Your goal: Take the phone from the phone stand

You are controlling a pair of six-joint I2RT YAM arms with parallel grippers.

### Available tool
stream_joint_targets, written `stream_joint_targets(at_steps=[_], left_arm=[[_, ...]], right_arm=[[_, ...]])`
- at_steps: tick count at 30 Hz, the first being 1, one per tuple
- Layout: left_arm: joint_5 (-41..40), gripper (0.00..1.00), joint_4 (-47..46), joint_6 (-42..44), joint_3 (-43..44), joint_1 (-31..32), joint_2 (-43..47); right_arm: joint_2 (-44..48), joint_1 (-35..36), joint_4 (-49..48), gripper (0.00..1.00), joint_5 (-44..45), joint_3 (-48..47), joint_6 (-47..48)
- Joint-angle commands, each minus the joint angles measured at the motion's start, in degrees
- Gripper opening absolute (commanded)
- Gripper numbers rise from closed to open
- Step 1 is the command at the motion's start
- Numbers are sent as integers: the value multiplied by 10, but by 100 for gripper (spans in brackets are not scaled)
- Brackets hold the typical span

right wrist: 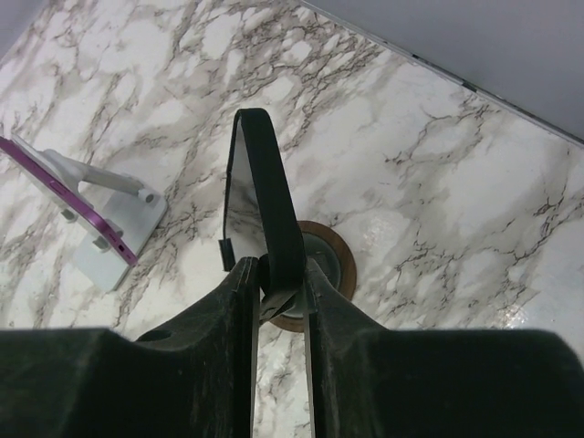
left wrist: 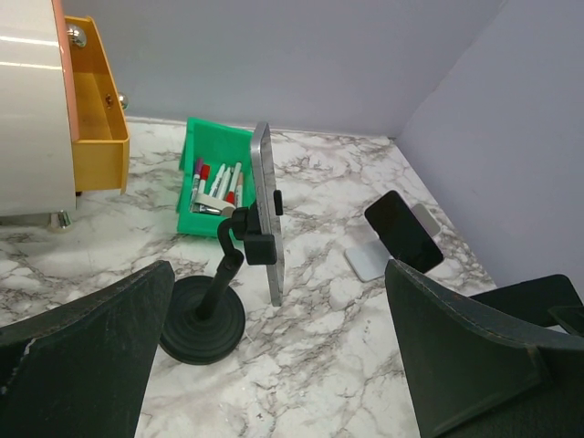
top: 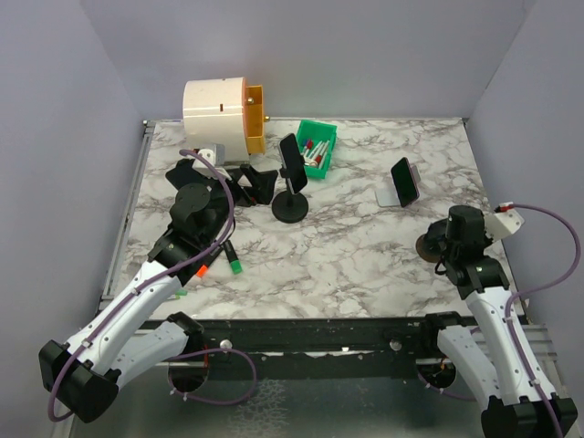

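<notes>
Closest to the lens: broad black fingers [left wrist: 87, 360] of the left gripper [top: 254, 181], spread wide with nothing between them, facing the black stand [left wrist: 203, 321] from just beside it, not touching. Marble table [top: 365, 260] under everything, walled on three sides. White drawer unit [top: 214, 114] behind and left of the black stand, yellow drawer pulled out toward it. Green bin [left wrist: 219, 141] just behind the black stand, pens [left wrist: 219, 187] inside. Well to the right of the black stand, right gripper [right wrist: 278, 278] closing on a phone, seen edge-on, on a stand with a round brown-rimmed base. Between that gripper and the black stand, a silver stand [top: 390, 194] propping a second phone [top: 405, 181]. On the black stand itself, the phone [left wrist: 266, 205], upright, edge-on to the left wrist camera, clamped at mid-height by the holder on the curved neck. Two markers [top: 233, 263] loose in front of the black stand.

Judging the step: grasp being made by the right gripper. Reading the phone at the right gripper as the target, given where the fingers are closing. Next move probably calls for the right gripper drawing its phone up and out, minding the base tipping or dragging.

Room: bare marble right of and in front of the black stand; tight behind against the bin, tight left toward the drawer.
</notes>
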State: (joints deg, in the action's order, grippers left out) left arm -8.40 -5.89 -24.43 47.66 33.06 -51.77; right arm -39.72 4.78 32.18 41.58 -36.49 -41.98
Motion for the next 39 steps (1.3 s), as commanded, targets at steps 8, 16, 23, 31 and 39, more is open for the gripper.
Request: stream_joint_targets(at_steps=[8,16,23,31,39], left_arm=[[-6,99,5,1,2,5,5],[-7,99,5,1,2,5,8],[-10,99,6,1,3,6,8],[-21,99,8,5,2,6,19],[-29,99,2,16,0,5,34]], right_arm=[[31,-4,29,0,19,-47,22],[39,-4,36,1,21,-80,47],[43,-3,34,0,14,-93,60],[14,0,37,0,-93,-191,111],[-33,25,-48,0,-446,-262,223]])
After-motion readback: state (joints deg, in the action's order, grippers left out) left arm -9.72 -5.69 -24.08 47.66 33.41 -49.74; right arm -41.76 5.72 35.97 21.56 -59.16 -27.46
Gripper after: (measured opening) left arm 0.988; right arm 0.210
